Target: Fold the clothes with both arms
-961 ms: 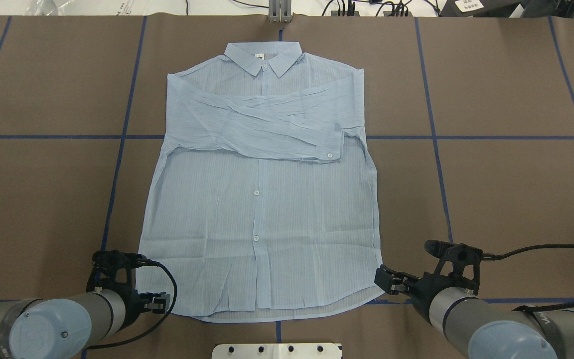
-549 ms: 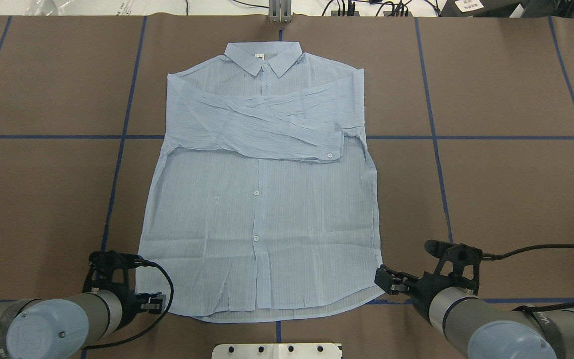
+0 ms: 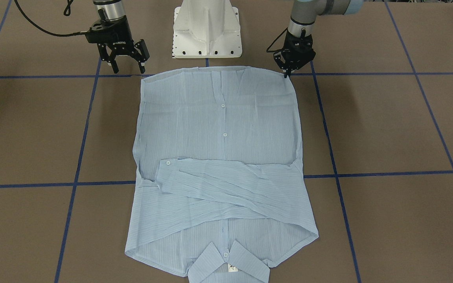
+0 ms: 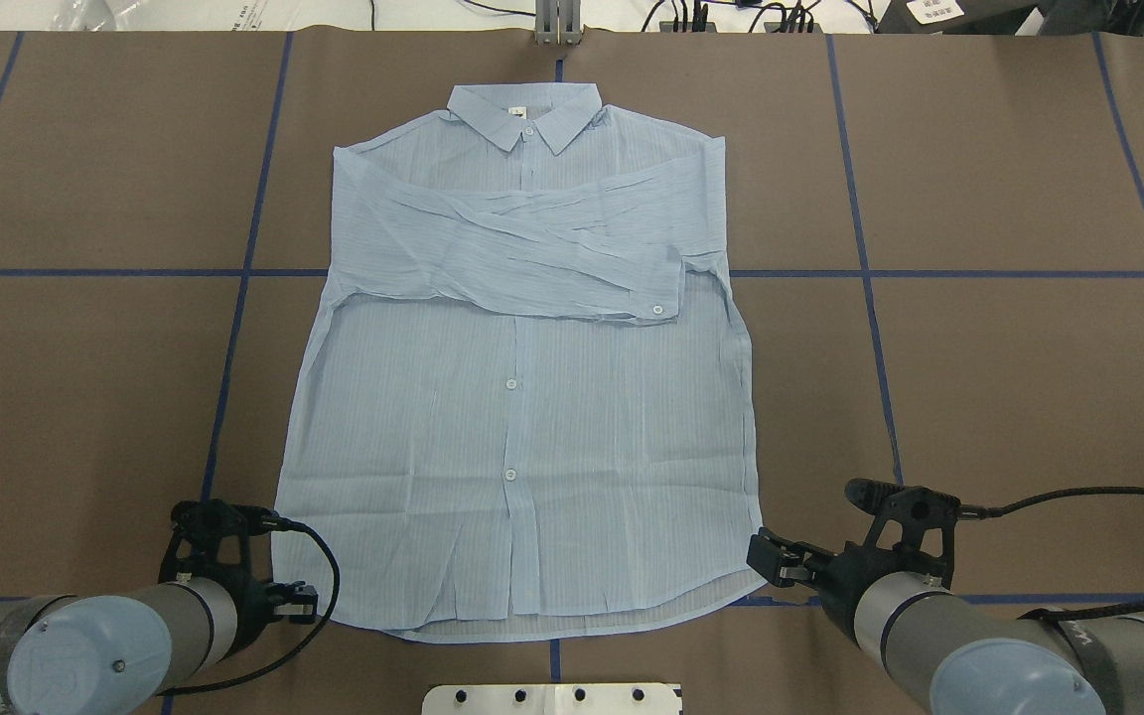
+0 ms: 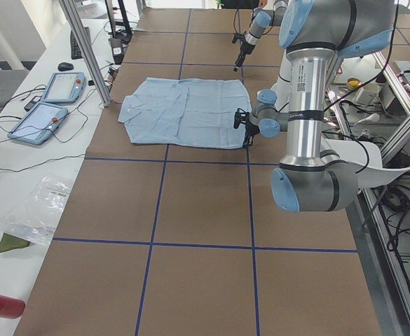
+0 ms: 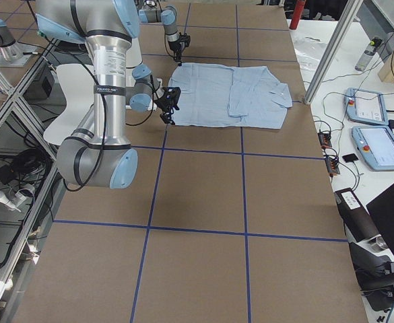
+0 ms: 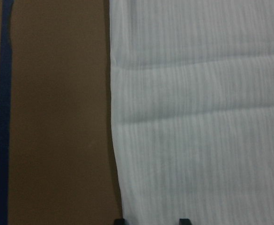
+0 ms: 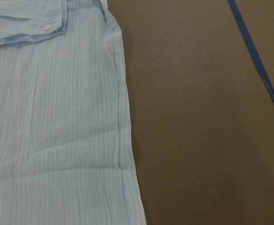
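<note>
Two arms work the near edge of the bench [image 4: 979, 377] on my screens, one at each hem corner of the shirt [image 4: 522, 427].

Starting at the left of the overhead feed, the left arm [image 4: 85, 650] comes in from the bench's near left corner. The left gripper [image 4: 302, 599] is down at the shirt's near left hem corner. Its wrist camera shows me both fingertips [image 7: 183, 221] nearly shut and closing, with the cloth's side edge between them. I cannot tell whether they touch the fabric. From across the table I see this gripper [image 3: 288, 73] edge-on, pointing down at that corner.

In the middle, the light-blue striped shirt lies flat, buttoned and face up, about midway between the bench's left and right edges. Its collar [image 4: 524, 111] points to the far edge. Its hem [image 4: 552, 631] runs along the near edge, just ahead of the white pedestal [image 3: 207, 29]. Both sleeves are folded across the chest, and the top one ends in a buttoned cuff [image 4: 658, 298] close to the shirt's right side. Blue tape lines [image 4: 1029, 273] cross the brown surface around it.

On the right, the right gripper [image 4: 769, 561] hangs just beside the near right hem corner, mostly over bare bench. The front feed shows this gripper [image 3: 129, 67] with its jaws spread wide and holding nothing. The right arm [image 4: 989, 655] reaches in from the bench's near right corner
</note>
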